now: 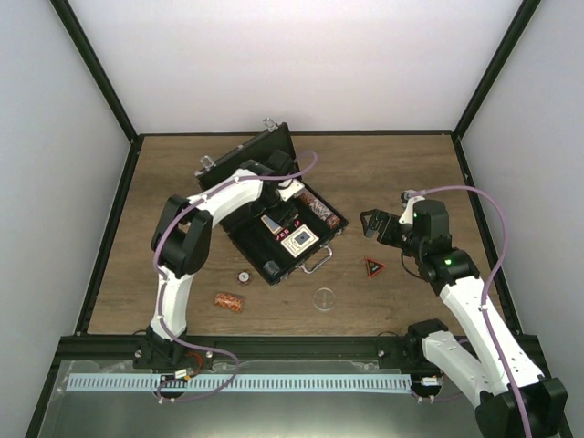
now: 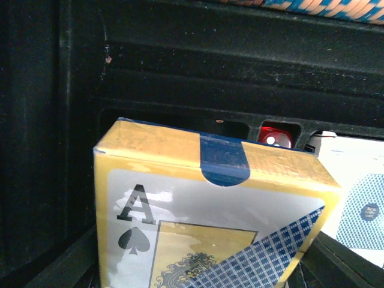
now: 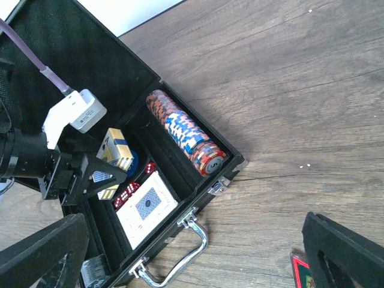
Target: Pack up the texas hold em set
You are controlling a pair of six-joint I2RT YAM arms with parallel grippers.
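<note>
The black case [image 1: 239, 239] lies open at mid-table with its silver handle [image 1: 318, 263] toward the front. In it lie a row of chips [image 3: 183, 132], a white card deck [image 3: 147, 207] and red dice [image 3: 127, 195]. My left gripper [image 1: 278, 217] reaches down into the case and is shut on a yellow ace-of-spades card deck [image 2: 204, 204], which is tilted over a blue disc [image 3: 131, 163]. My right gripper [image 1: 376, 226] hovers open to the right of the case, holding nothing. The red-black triangle [image 1: 374, 266] lies just below it on the wood.
On the table in front of the case lie a short brown-red chip stack [image 1: 228, 301], a small round disc [image 1: 244, 276] and a clear round disc [image 1: 325, 297]. The raised lid [image 1: 246, 155] stands behind the left arm. White walls enclose the table.
</note>
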